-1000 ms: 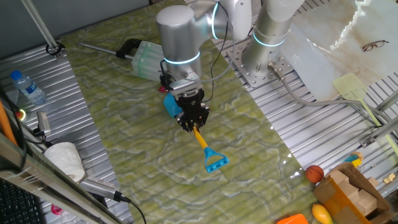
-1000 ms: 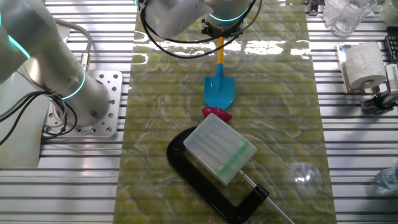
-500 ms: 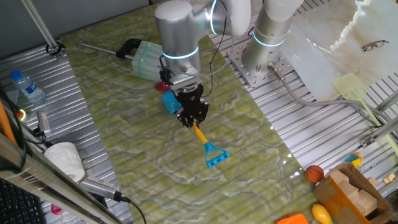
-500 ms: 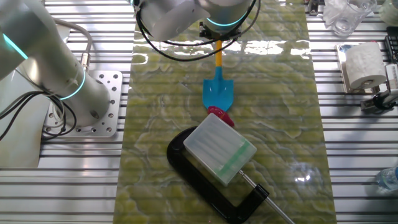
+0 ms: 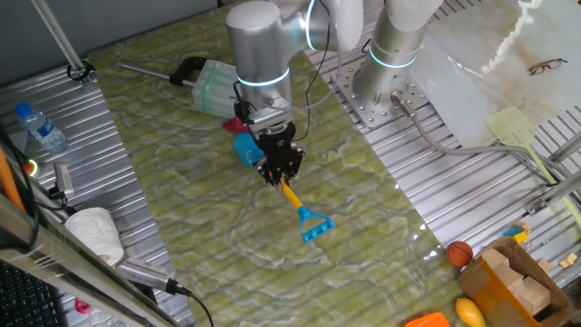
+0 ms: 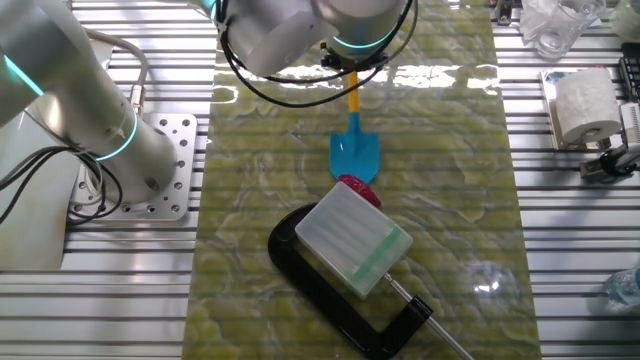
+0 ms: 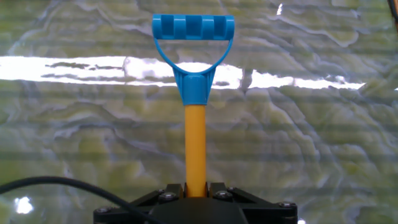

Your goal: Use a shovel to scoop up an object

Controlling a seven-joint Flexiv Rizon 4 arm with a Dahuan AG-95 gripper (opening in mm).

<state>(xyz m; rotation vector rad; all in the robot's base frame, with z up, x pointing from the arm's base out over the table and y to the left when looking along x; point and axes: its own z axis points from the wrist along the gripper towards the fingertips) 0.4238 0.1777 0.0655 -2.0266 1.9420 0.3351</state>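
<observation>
Presently, the following items are recorded

Hand (image 5: 280, 176): black, two-fingered, carried on a silver arm with a teal ring; it is closed around the yellow shaft of the toy shovel, as shown in the hand view, where the shaft is seen pinched between the two black fingers (image 7: 166, 194).

Plastic toy shovel with a bright blue rounded blade, thin yellow shaft and blue D-shaped end (image 6: 353, 150): held by the shaft; the D-shaped end is pointed away from the arm, and the blade is directed toward the clamp. In the other fixed view, the blade tip is seen just at the small red piece; contact cannot be confirmed.

Small dark red oval piece (image 6: 361, 188): found on the green marbled desk (image 5: 172, 182), between the shovel blade and the pale box, partly hidden behind the box's upper edge.

Pale translucent box with a green edge (image 6: 354, 238): seated in a large black C-clamp (image 6: 330, 300), which is laid flat on the desk.

Orange ball (image 5: 459, 252): placed off the desk on the ribbed metal surface, well apart from the shovel.

Clear plastic water bottle with a blue cap (image 5: 41, 127): laid on the ribbed metal at the far side
</observation>
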